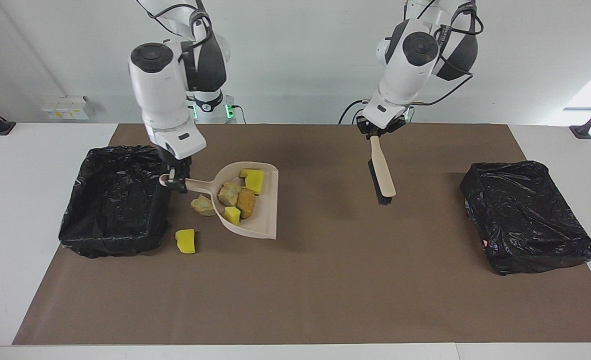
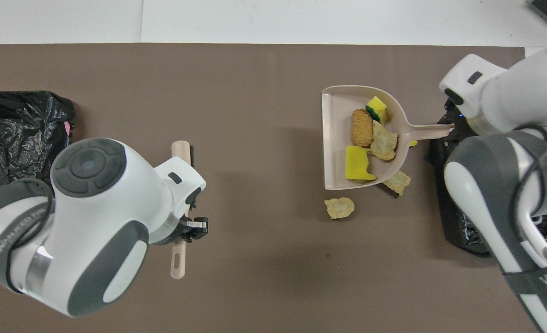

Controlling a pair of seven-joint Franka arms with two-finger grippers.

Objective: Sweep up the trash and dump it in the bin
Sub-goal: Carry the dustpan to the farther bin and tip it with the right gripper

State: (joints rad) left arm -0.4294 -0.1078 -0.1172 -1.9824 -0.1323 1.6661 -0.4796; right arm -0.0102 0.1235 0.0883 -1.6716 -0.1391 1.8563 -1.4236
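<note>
My right gripper [image 1: 175, 181] is shut on the handle of the beige dustpan [image 1: 268, 210], held above the mat beside the black-lined bin [image 1: 115, 200] at the right arm's end. Several trash pieces lie in the pan: yellow sponge chunks [image 1: 253, 180] and tan and orange-brown lumps [image 1: 247, 202]. Loose on the mat are a tan lump [image 1: 203, 205] half under the pan, a yellow sponge [image 1: 185, 241] by the bin, and another tan lump [image 2: 339, 207]. My left gripper [image 1: 375, 131] is shut on the brush [image 1: 381, 175], which hangs bristles down over the mat's middle.
A second black-lined bin [image 1: 525, 215] stands at the left arm's end of the table. The brown mat [image 1: 325, 290] covers most of the white table. In the overhead view the right arm hides most of the bin [image 2: 463, 231] beside the dustpan [image 2: 336, 138].
</note>
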